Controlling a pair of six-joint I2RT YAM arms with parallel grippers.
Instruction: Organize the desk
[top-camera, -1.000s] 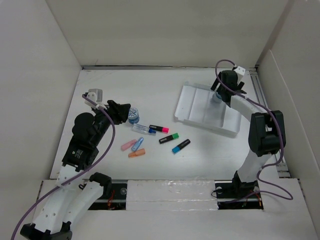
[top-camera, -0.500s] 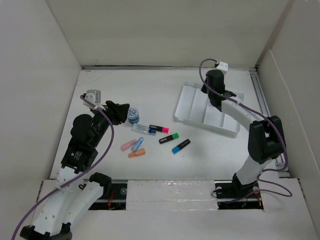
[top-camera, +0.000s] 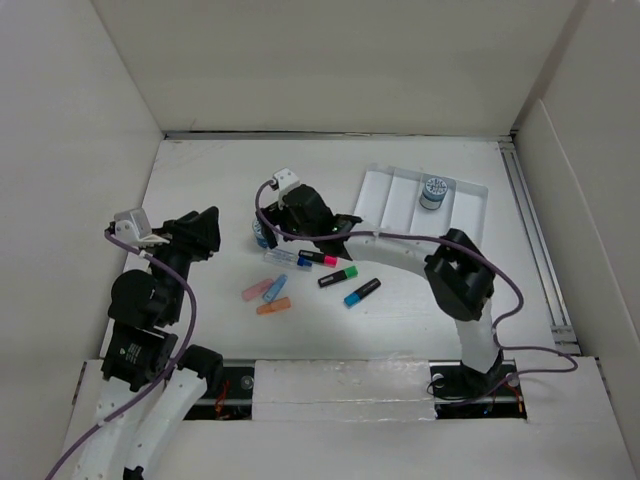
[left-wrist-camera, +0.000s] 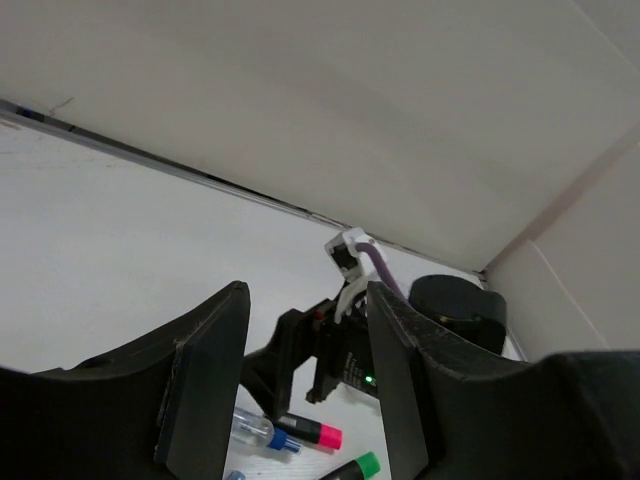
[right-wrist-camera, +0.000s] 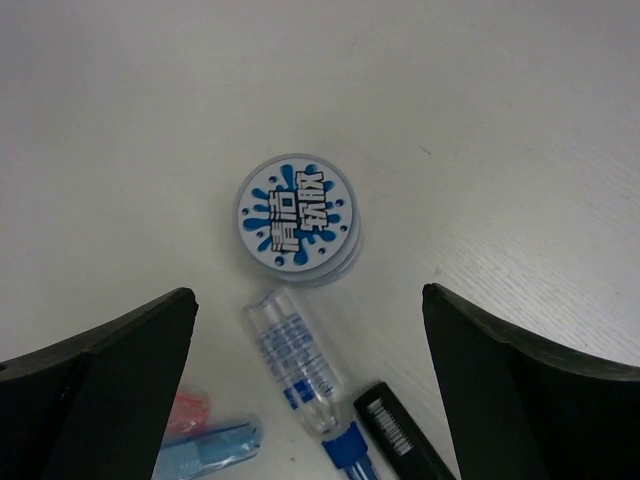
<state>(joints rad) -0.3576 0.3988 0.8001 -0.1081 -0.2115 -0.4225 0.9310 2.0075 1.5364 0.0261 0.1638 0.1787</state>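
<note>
Right fingers (right-wrist-camera: 100, 380) were held wide and empty above the round tub (right-wrist-camera: 296, 220); the clear tube (right-wrist-camera: 295, 365) just beside it could be knocked on descent.

Setting: robot laboratory test cell, staged rather than lived in. Evidence: a bare matte-white tabletop (top-camera: 420, 320) boxed in by tall, plain off-white panels (top-camera: 330, 60); a left arm (top-camera: 140, 300) and a right arm (top-camera: 400, 250), both white-and-black machine limbs, mounted at its near edge, with loose purple cables (top-camera: 517, 297) trailing from them. Contents: a small set of objects, coloured markers (top-camera: 338, 277), round tubs and a white compartment tray (top-camera: 400, 195), laid out as test pieces would be.
</note>
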